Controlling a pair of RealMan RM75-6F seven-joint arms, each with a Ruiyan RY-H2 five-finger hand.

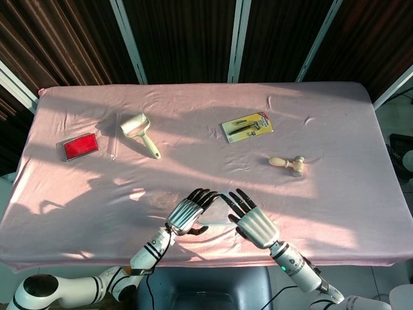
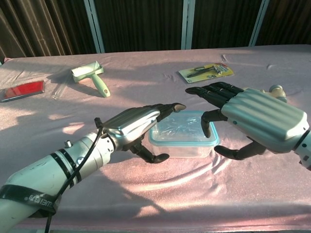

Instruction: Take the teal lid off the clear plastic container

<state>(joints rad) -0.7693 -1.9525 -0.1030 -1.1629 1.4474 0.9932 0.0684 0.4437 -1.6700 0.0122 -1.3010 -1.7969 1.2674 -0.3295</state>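
We see the clear plastic container (image 2: pixel 182 141) on the table (image 1: pixel 322 129) near its front edge, the lid (image 2: pixel 183 127) on top, between the left hand (image 2: pixel 133 127) and right hand (image 2: pixel 252 116). Behind it lie a lint roller (image 1: pixel 139 131) and card (image 1: pixel 80 146) to the left, a tool pack (image 1: pixel 247 126) and mallet (image 1: pixel 288 163) to the right
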